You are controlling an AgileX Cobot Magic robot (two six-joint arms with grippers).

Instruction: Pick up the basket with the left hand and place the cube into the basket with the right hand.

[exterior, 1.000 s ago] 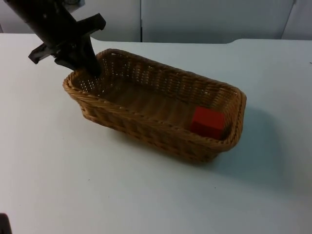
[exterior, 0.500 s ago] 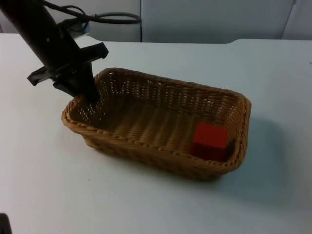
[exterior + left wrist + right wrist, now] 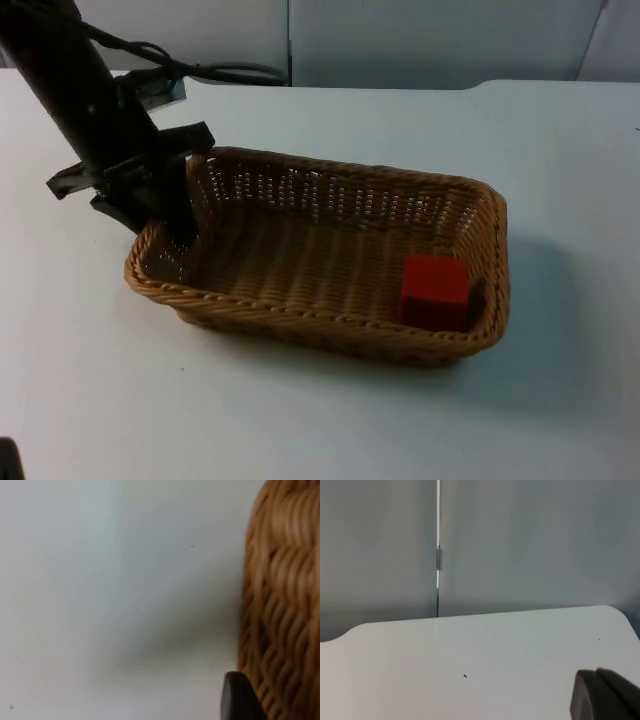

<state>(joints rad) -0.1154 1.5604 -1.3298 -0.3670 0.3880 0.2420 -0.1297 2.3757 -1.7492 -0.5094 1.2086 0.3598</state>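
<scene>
The basket (image 3: 320, 255) is open from above, the left claw (image 3: 180, 232) blocking its left end, cube (image 3: 434, 290) its right

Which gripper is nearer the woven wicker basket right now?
Left. The left gripper is clamped on the woven wicker basket at its end wall; the right gripper waits apart, facing bare white table and grey partition wall.

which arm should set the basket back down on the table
The left. Its left pincer grips the wicker basket at its end wall, red cube inside. The right pincer faces the partition wall, away from the basket.
</scene>
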